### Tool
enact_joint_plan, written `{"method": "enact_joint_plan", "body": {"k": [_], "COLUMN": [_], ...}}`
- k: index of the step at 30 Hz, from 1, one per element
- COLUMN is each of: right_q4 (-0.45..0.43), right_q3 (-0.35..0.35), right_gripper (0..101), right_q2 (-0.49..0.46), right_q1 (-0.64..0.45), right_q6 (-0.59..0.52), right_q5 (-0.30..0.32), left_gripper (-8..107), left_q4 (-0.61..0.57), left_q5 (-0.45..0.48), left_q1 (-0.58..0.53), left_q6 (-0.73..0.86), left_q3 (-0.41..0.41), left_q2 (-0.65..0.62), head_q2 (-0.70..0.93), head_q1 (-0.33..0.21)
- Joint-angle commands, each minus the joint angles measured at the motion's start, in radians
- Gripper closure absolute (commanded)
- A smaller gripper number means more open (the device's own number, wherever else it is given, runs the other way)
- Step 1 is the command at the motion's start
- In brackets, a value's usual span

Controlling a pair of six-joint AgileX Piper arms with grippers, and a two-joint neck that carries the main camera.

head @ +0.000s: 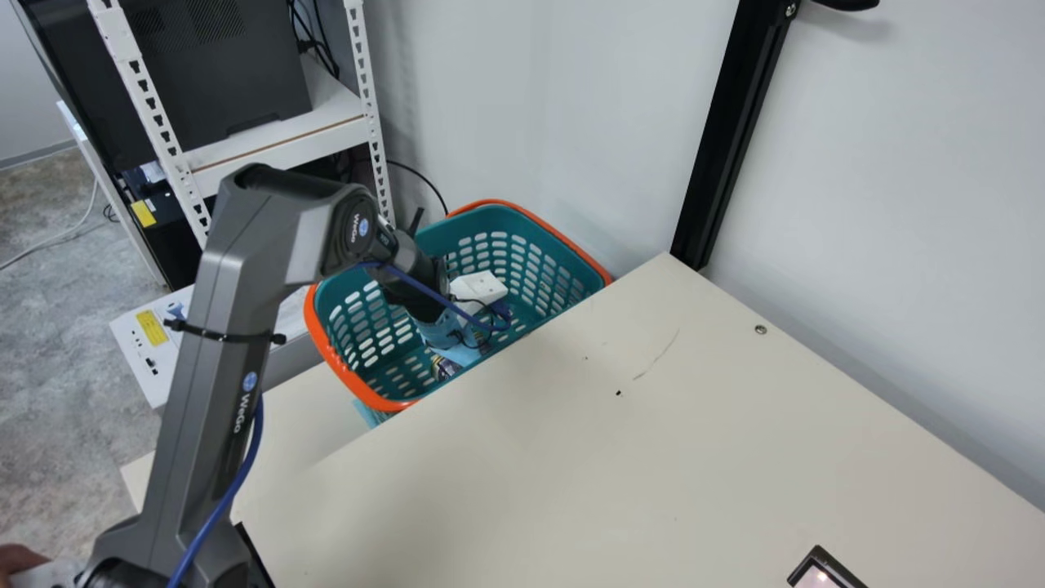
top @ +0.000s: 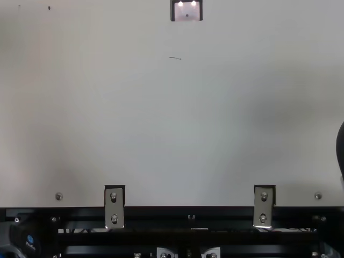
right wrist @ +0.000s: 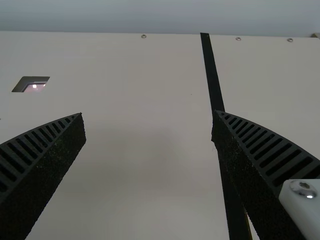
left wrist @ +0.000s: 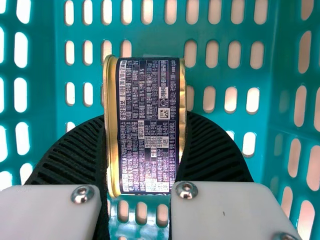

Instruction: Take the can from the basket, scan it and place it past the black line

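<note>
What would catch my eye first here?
Probably the bright teal basket with its orange rim, beyond the table's edge by the wall. The big grey left arm leans over into it. Inside, its pincer grips a gold-rimmed can between black ribbed fingers.

Here's the can, gold-rimmed, dark label crammed with pale print, sideways and clasped inside the teal, orange-rimmed basket beside the worktop's edge; black line reaching the wall-side edge!
</note>
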Motion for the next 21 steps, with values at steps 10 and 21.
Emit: {"method": "enact_joint_plan", "body": {"k": [10, 21], "right_q4": [0.0, 0.0], "right_q3": [0.0, 0.0], "right_gripper": [0, 0], "right_q2": [0.0, 0.0], "right_q1": [0.0, 0.0], "right_q6": [0.0, 0.0], "right_q5": [0.0, 0.0], "left_gripper": [89, 89], "left_q4": [0.006, -0.056], "left_q5": [0.004, 0.101], "left_q1": [0.017, 0.048], "left_q6": [0.006, 0.072], "left_q3": [0.032, 0.045], "left_q2": [-0.065, -0.221], "head_q2": [0.033, 0.033], "head_q1": [-0.032, -0.032]}}
